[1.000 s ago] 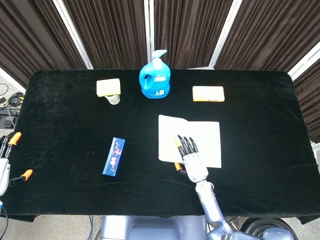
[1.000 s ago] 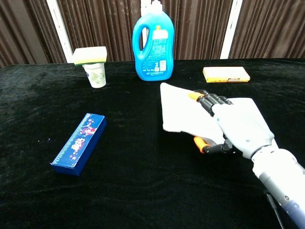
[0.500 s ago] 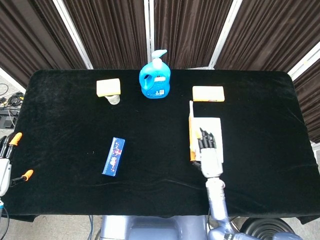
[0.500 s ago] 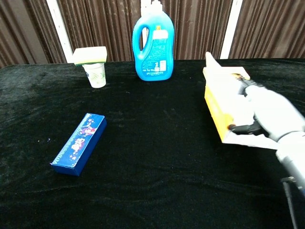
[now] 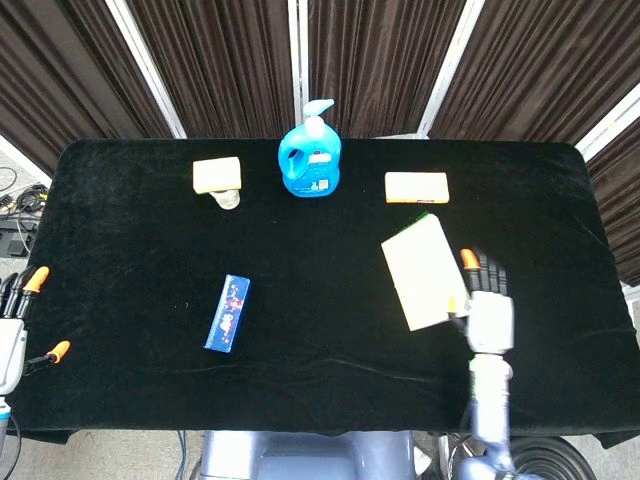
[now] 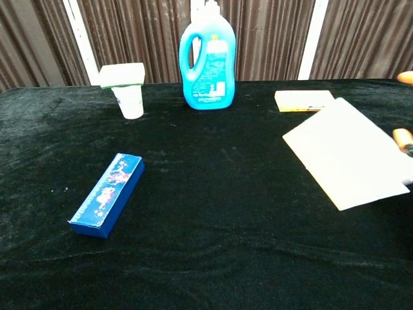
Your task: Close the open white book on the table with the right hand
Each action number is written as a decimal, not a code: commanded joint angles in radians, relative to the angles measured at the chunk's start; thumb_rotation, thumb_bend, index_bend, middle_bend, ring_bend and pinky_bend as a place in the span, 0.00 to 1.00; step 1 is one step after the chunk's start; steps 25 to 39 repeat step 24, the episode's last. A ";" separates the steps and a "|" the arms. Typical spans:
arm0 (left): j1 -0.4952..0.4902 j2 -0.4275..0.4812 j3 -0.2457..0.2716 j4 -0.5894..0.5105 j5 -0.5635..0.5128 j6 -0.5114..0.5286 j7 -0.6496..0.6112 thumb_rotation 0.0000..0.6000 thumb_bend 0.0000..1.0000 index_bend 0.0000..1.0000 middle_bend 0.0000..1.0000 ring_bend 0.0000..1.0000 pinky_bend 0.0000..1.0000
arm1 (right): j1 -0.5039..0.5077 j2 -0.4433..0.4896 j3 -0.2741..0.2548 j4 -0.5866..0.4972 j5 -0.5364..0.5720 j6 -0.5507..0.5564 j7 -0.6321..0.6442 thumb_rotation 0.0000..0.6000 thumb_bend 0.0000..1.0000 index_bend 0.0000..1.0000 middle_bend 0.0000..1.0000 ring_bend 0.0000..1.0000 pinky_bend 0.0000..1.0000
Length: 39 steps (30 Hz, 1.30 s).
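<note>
The white book (image 5: 422,270) lies shut and skewed on the black table (image 5: 130,250), right of centre; in the chest view the book (image 6: 345,153) shows its plain white cover. My right hand (image 5: 487,300) sits just right of the book, fingers stretched out, thumb side against the book's lower right edge, holding nothing. Only its orange fingertips (image 6: 403,137) show at the chest view's right border. My left hand (image 5: 12,330) hangs off the table's left edge, fingers apart and empty.
A blue detergent bottle (image 5: 310,160) stands at the back centre. A yellow sponge (image 5: 217,175) rests on a paper cup (image 6: 131,102) at the back left. An orange box (image 5: 417,187) lies behind the book. A blue carton (image 5: 228,312) lies front left.
The right hand swept the left page up and over to the right; the book went from open, to upright, to shut. The hand ended right of it. The left hand stayed put.
</note>
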 commanded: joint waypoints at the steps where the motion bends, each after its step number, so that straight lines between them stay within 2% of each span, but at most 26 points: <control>1: 0.000 -0.002 0.002 -0.002 0.011 0.006 0.001 1.00 0.12 0.00 0.00 0.00 0.00 | -0.028 0.055 0.002 -0.029 0.007 0.010 0.031 1.00 0.39 0.00 0.00 0.00 0.00; 6: -0.003 -0.003 0.003 0.005 0.023 0.008 -0.005 1.00 0.12 0.00 0.00 0.00 0.00 | -0.053 0.143 -0.032 -0.094 -0.026 0.008 0.060 1.00 0.36 0.00 0.00 0.00 0.00; 11: -0.005 -0.001 0.006 0.013 0.033 0.008 -0.013 1.00 0.12 0.00 0.00 0.00 0.00 | -0.070 0.269 -0.113 -0.152 -0.106 -0.023 0.072 1.00 0.26 0.00 0.00 0.00 0.00; 15: -0.006 0.001 0.014 0.025 0.055 0.009 -0.017 1.00 0.12 0.00 0.00 0.00 0.00 | -0.078 0.394 -0.194 -0.191 -0.175 -0.062 -0.009 1.00 0.20 0.00 0.00 0.00 0.00; 19: -0.009 -0.004 0.021 0.037 0.071 0.009 -0.011 1.00 0.12 0.00 0.00 0.00 0.00 | -0.093 0.453 -0.232 -0.240 -0.205 -0.061 -0.063 1.00 0.20 0.00 0.00 0.00 0.00; 24: -0.010 -0.012 0.028 0.044 0.084 0.009 -0.002 1.00 0.12 0.00 0.00 0.00 0.00 | -0.105 0.485 -0.253 -0.249 -0.242 -0.040 -0.067 1.00 0.20 0.00 0.00 0.00 0.00; 39: -0.010 -0.012 0.028 0.044 0.084 0.009 -0.002 1.00 0.12 0.00 0.00 0.00 0.00 | -0.105 0.485 -0.253 -0.249 -0.242 -0.040 -0.067 1.00 0.20 0.00 0.00 0.00 0.00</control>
